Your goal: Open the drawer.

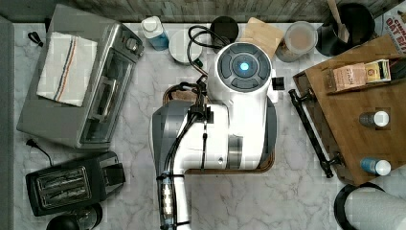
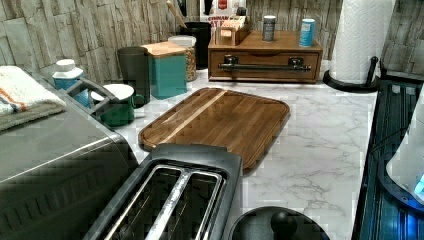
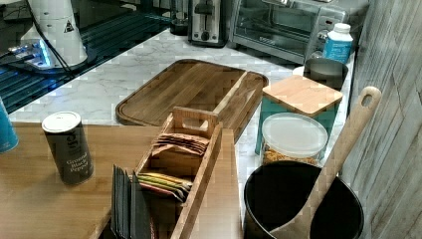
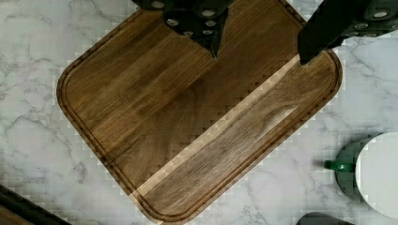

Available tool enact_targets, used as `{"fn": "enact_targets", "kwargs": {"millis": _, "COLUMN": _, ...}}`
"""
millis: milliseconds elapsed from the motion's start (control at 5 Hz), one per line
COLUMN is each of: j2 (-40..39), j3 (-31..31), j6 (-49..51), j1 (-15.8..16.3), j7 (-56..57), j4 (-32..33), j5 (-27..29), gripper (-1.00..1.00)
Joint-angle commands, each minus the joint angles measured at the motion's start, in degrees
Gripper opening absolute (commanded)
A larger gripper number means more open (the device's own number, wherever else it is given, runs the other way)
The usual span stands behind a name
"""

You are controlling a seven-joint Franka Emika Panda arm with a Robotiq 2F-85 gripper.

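**Drawer shut, hand up over the board**

The drawer [image 2: 265, 66] sits closed under its wooden top at the bench's far edge in the left view, black bar handle [image 2: 265, 65] across the front. The hand [image 4: 260, 44] hangs above the cutting board [image 4: 187, 126], fingers part open with nothing between them, well apart from the drawer.

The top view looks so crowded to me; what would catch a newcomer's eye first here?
The big white robot arm at the centre, hanging over the wooden cutting board on the marble counter. Its gripper is open above that board. At the top view's right sits the drawer, shut, with a long black bar handle, under a cabinet top carrying bottles.
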State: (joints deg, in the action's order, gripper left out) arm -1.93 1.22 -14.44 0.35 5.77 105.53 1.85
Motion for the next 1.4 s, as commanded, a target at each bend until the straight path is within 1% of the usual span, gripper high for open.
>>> {"fn": "enact_targets", "kwargs": {"millis": 200, "j2": 0.00, "j3": 0.00, "j6": 0.00, "j1": 0.01, "j7": 0.01, "j4": 0.03, "j5": 0.57, "gripper": 1.00}}
{"fn": "enact_targets", "kwargs": {"millis": 400, "j2": 0.00, "j3": 0.09, "j6": 0.00, "j1": 0.09, "j7": 0.01, "j4": 0.02, "j5": 0.57, "gripper": 1.00}}
{"fn": "enact_targets", "kwargs": {"millis": 600, "j2": 3.10, "j3": 0.17, "j6": -1.00, "j1": -0.72, "j7": 10.34, "j4": 5.05, "j5": 1.44, "gripper": 1.00}}
{"fn": "enact_targets", "kwargs": {"millis": 1000, "j2": 9.20, "j3": 2.73, "j6": -7.82, "j1": -2.86, "j7": 36.19, "j4": 17.74, "j5": 0.60, "gripper": 1.00}}
{"fn": "enact_targets", "kwargs": {"millis": 1200, "j2": 9.88, "j3": 4.81, "j6": -11.55, "j1": -4.01, "j7": 49.95, "j4": 21.46, "j5": -0.54, "gripper": 1.00}}
{"fn": "enact_targets", "kwargs": {"millis": 1400, "j2": 8.69, "j3": 6.55, "j6": -14.35, "j1": -5.82, "j7": 60.10, "j4": 22.87, "j5": -1.67, "gripper": 1.00}}
